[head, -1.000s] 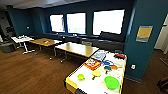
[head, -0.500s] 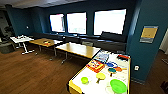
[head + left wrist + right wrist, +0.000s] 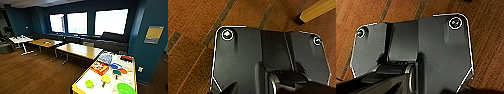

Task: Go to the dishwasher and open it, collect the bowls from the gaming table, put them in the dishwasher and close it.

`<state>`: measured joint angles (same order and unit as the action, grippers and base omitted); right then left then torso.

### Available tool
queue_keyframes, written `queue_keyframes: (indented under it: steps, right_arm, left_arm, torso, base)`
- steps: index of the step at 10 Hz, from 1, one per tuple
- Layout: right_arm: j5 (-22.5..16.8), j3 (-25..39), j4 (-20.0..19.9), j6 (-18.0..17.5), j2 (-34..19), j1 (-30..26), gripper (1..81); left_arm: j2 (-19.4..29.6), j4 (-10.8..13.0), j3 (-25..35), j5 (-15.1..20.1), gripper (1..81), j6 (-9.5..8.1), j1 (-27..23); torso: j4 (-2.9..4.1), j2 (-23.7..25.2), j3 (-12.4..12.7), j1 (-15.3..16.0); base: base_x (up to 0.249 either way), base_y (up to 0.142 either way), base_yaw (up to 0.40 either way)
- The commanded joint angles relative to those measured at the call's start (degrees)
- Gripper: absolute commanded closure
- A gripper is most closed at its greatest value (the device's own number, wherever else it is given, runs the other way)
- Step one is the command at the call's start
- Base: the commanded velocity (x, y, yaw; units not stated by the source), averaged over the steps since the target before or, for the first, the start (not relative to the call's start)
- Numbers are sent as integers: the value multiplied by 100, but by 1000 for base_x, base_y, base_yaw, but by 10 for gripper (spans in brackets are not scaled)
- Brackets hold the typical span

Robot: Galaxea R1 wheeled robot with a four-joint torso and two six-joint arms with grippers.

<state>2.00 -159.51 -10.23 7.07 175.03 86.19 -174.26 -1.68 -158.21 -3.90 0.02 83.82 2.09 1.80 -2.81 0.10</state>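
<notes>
White-topped gaming table (image 3: 83, 81) stands ahead of the robot at lower right in the head view, carrying a small yellow-green bowl (image 3: 89, 83), a wider green bowl (image 3: 125, 88) and board games (image 3: 100, 68). Wood floor (image 3: 190, 37) lies beneath both wrists. Pincer opening: cannot tell

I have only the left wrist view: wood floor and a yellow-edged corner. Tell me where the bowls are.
Observer: In the head view, a small green bowl sits at the near end of the gaming table.
Operator: Report any other.
Observer: A wider green bowl sits on the same end, farther right.
Operator: Say what lies between them.
Observer: A yellow paddle-shaped piece; I cannot tell if it is a bowl.
</notes>
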Motion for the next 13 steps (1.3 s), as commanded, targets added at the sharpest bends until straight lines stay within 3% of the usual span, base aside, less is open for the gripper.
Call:
queue_keyframes:
  steps: [1,13]
  right_arm:
    - [-297,-17,12,14,-18,-299,10]
    - [-297,-17,3,14,-19,-299,10]
  left_arm:
    - [5,10,0,285,10,24,-318]
    - [5,10,0,285,10,24,-317]
  torso:
    - [0,0,0,0]
    - [0,0,0,0]
  base:
    - [113,134,0]
    - [111,134,0]
